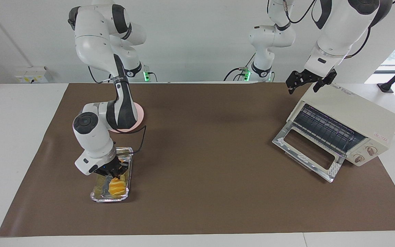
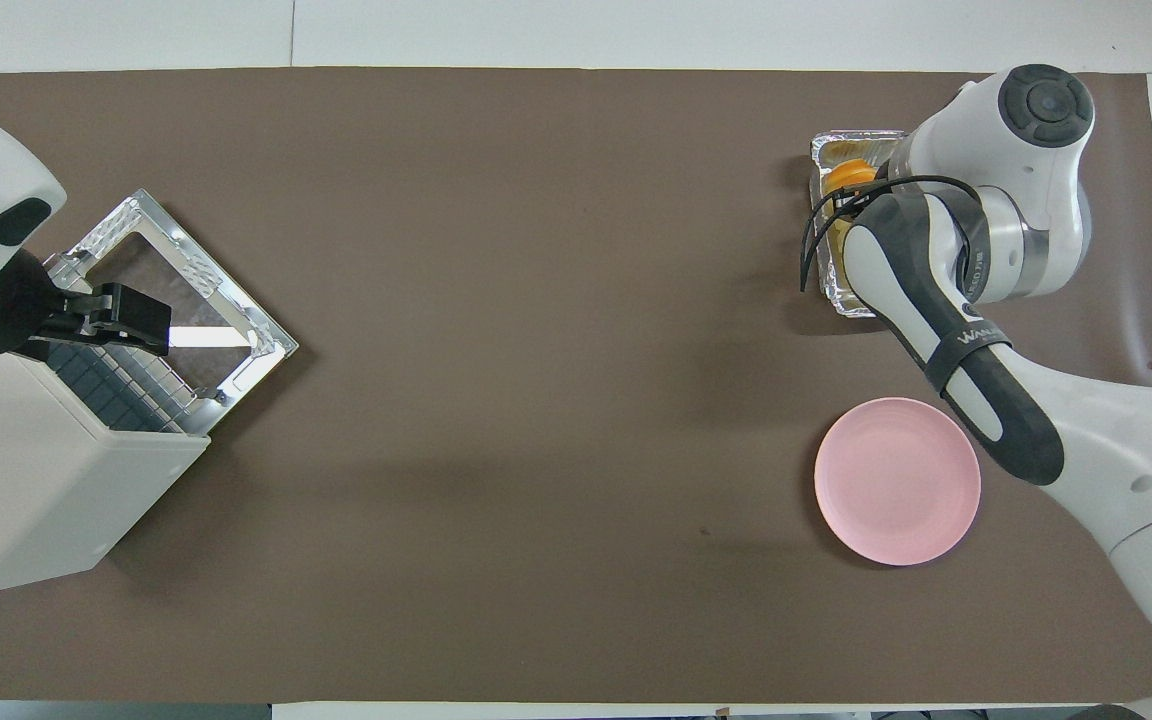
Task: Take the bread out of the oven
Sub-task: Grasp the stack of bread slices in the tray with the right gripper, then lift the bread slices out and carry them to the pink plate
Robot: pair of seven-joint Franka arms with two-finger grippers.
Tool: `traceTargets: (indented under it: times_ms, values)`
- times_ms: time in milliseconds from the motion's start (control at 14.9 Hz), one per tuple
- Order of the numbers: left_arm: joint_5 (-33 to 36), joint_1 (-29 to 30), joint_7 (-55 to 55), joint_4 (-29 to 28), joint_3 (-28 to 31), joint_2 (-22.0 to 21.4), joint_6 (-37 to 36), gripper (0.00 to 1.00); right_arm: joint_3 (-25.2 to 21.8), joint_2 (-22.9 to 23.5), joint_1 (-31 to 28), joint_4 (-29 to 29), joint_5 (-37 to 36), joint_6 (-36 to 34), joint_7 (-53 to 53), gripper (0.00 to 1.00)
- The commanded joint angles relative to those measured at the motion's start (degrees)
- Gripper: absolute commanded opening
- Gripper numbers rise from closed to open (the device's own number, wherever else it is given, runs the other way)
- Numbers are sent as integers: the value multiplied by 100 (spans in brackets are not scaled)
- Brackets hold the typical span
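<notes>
The golden-yellow bread [image 1: 118, 187] lies in a silver foil tray [image 1: 96, 196] at the right arm's end of the table. It also shows in the overhead view [image 2: 848, 175]. My right gripper [image 1: 116, 173] is down in the tray at the bread's end nearer the robots; its grip is not readable. The cream-white oven [image 1: 362, 113] stands at the left arm's end with its glass door [image 1: 307, 151] dropped open and its rack bare. My left gripper [image 1: 304, 85] hangs open and empty over the oven's top front corner.
A round pink plate [image 2: 896, 480] lies nearer the robots than the foil tray [image 2: 821, 150], partly hidden by the right arm in the facing view. The oven [image 2: 36, 480] sits angled on the brown mat's [image 2: 536, 350] edge.
</notes>
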Motion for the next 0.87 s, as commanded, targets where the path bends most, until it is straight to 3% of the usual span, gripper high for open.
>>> traceTargets:
  times_ms: [0,335,535,803]
  values:
    - [-104,44,49,-98,-7,-108,50,100,62,-226,-66,177,-15,-500,80,0]
    - [-104,44,49,-98,-7,-117,50,100,79,-1201,-57,-147,29,-1545,19,0]
    - [-104,44,49,-98,2,-117,50,100,79,-2123,-92,-927,38,-1890,-139,0]
    - [-104,44,49,-98,-7,-117,50,100,70,-3442,-294,-2482,257,-1768,-376,0]
